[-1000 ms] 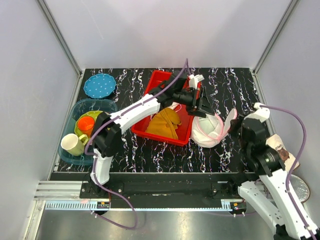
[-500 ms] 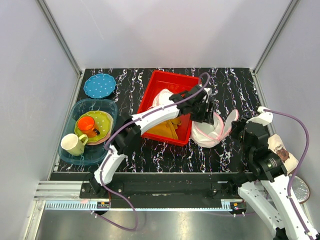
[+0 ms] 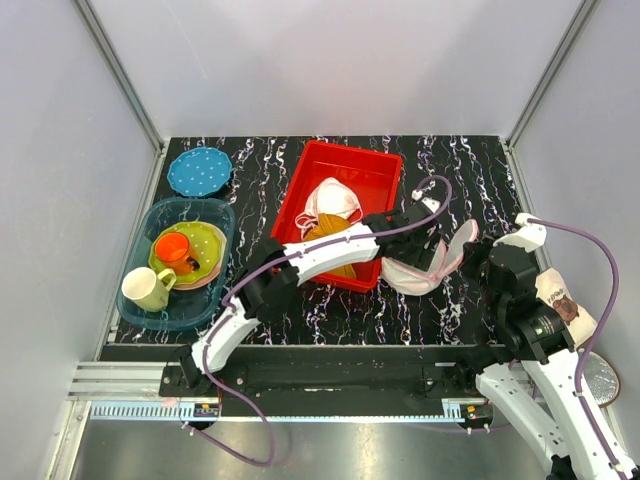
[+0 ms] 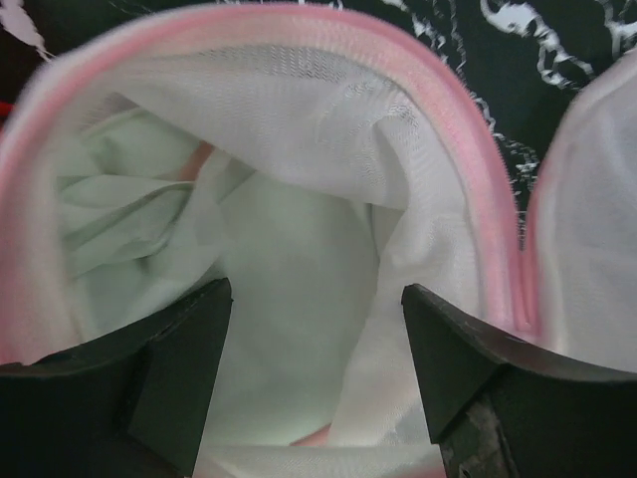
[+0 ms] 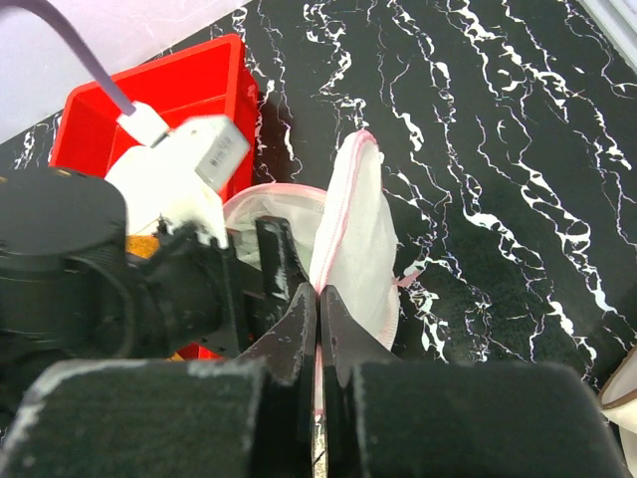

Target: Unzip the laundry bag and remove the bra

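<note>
Left fingers (image 3: 417,243), spread apart, sit inside the open round white mesh laundry bag (image 4: 328,110) (pink zipper edging); right fingers (image 5: 318,299) are clenched on its raised flap.

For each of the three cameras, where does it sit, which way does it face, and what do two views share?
Top external: above and behind the robot, facing down on the table; both arms show.
Left wrist: behind the left gripper, facing into the open laundry bag; its spread fingers show.
Right wrist: behind the right gripper, facing the red tray; its closed fingers show.
Shared: all three show the laundry bag.
</note>
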